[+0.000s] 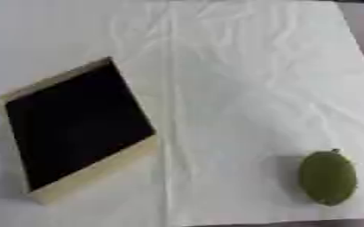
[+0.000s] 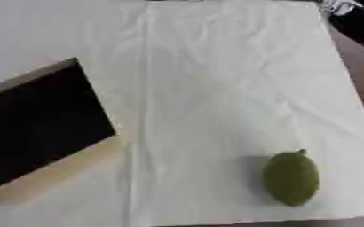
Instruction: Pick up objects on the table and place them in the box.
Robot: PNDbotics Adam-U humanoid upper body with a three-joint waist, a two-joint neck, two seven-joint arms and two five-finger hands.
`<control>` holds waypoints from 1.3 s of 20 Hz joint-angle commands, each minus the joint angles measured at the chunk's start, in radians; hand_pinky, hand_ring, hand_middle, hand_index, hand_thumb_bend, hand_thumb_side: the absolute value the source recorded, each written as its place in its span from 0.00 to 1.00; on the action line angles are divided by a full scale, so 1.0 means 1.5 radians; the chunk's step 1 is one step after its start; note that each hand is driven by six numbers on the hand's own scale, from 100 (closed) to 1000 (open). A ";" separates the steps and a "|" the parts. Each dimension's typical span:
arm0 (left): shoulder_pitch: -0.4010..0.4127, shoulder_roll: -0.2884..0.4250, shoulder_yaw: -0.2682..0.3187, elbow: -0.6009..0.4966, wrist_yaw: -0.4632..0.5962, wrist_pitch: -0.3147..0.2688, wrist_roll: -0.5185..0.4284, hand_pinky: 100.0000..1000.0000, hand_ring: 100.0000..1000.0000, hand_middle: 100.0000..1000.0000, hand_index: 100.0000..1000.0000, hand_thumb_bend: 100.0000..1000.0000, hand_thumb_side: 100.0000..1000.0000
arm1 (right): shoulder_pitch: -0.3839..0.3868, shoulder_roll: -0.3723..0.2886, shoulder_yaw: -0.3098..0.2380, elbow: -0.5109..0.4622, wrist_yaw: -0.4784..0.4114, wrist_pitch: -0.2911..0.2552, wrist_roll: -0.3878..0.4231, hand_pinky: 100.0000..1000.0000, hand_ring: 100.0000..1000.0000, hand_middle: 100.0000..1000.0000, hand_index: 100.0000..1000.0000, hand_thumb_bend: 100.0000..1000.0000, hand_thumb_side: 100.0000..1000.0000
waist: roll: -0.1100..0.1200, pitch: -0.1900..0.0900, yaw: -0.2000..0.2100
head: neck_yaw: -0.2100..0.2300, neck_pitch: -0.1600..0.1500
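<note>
A green oval fruit (image 1: 327, 177) with a small stem lies on the white cloth (image 1: 239, 80) near the front right corner of the table. A shallow box (image 1: 135, 155) with pale wooden walls and a black inside stands at the left, turned askew. The box looks dark and I see nothing in it. Of my hands only the right one shows, in part.
The white cloth is creased and lies on the table. Its front edge (image 2: 255, 221) runs just below the fruit, and its right edge (image 2: 354, 84) borders the brown table top. Part of my right hand shows at the far right corner.
</note>
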 commanded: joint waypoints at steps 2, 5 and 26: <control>0.001 0.021 0.005 -0.010 -0.003 0.000 0.001 0.45 0.46 0.54 0.67 0.16 0.54 | 0.012 -0.053 -0.004 -0.014 -0.019 -0.005 0.004 0.75 0.52 0.60 0.80 0.00 0.21 | 0.000 -0.015 -0.004 | 0.005 -0.003; 0.003 0.023 0.005 -0.010 -0.004 0.001 0.002 0.45 0.46 0.54 0.67 0.16 0.54 | 0.029 -0.067 -0.003 -0.014 -0.028 -0.008 0.008 0.75 0.52 0.60 0.80 0.00 0.22 | -0.001 -0.017 -0.009 | 0.006 -0.002; 0.010 0.032 0.005 -0.010 -0.007 0.004 0.004 0.45 0.46 0.54 0.67 0.16 0.54 | 0.119 -0.134 0.038 -0.014 -0.044 -0.045 -0.056 0.76 0.53 0.61 0.79 0.03 0.34 | -0.006 -0.025 -0.025 | 0.020 0.001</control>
